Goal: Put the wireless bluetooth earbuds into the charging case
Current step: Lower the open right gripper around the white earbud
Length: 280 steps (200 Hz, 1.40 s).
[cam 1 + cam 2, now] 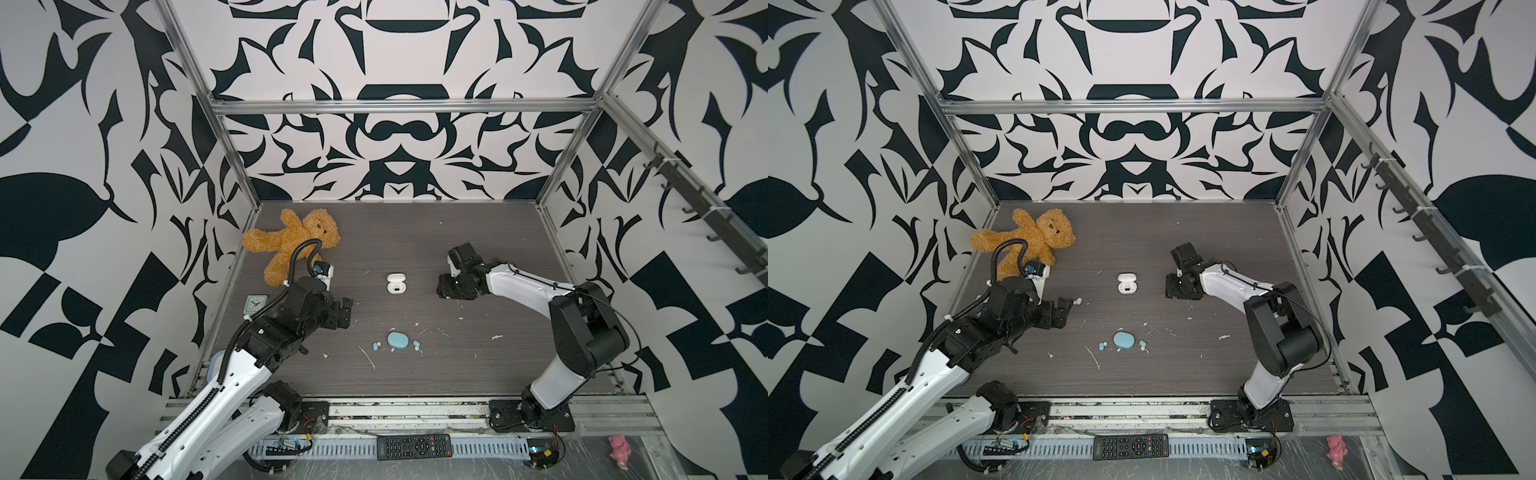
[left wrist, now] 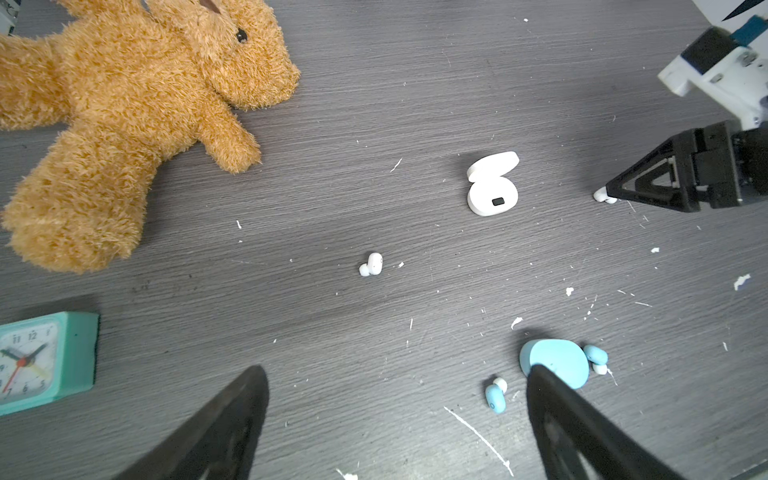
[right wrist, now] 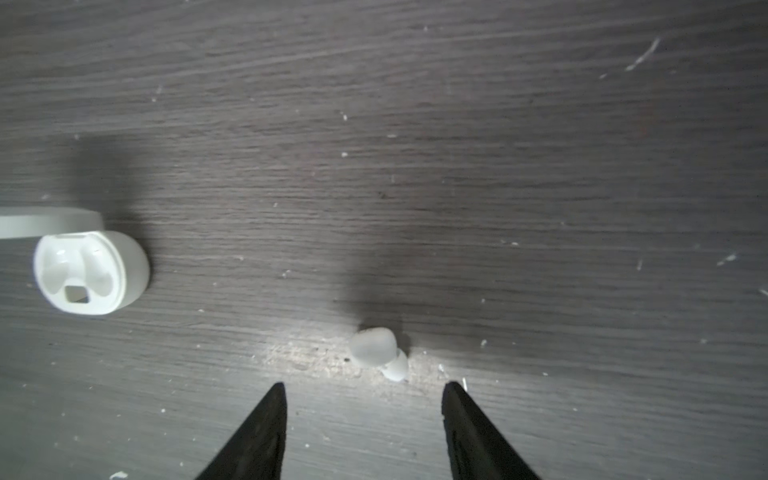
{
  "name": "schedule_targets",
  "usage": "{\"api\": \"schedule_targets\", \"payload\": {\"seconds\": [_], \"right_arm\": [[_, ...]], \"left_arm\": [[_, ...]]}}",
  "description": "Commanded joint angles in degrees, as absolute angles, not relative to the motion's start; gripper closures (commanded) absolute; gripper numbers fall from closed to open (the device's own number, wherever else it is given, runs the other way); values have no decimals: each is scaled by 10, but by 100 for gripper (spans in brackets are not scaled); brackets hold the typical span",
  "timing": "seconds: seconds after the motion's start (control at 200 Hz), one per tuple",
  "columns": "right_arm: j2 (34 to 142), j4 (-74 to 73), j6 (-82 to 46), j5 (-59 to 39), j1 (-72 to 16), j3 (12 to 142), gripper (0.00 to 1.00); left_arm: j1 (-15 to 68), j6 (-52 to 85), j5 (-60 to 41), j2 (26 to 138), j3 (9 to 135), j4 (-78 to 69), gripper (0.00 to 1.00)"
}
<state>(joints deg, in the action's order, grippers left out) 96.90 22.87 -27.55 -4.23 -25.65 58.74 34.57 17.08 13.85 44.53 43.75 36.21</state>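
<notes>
The right gripper (image 3: 365, 386) hovers with fingers spread, a white earbud (image 3: 376, 351) lying loose just beyond its tips, while the left gripper (image 2: 397, 370) gapes wide, grasping nothing.

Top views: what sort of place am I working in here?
Probably a robot test cell: an aluminium frame with black-and-white patterned walls encloses the tabletop, the left arm and right arm mount on a front rail, and a teddy bear lies as a prop.

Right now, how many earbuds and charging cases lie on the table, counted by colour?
White earbuds: 2
Light blue earbuds: 2
White charging case: 1
Light blue charging case: 1
Total: 6
</notes>
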Motion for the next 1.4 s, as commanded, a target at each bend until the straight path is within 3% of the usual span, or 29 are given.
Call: {"api": "schedule_targets", "payload": {"seconds": [0.0, 0.785, 1.035, 1.395], "right_arm": [[976, 227, -265, -47, -252, 614, 38], [999, 169, -346, -146, -252, 562, 40], [986, 157, -393, -164, -295, 552, 41], [934, 287, -313, -72, -303, 602, 40]], "left_arm": [[345, 171, 134, 439, 434, 358, 1], [345, 172, 129, 438, 433, 357, 1], [345, 171, 127, 439, 433, 357, 1], [345, 172, 124, 436, 433, 358, 1]]}}
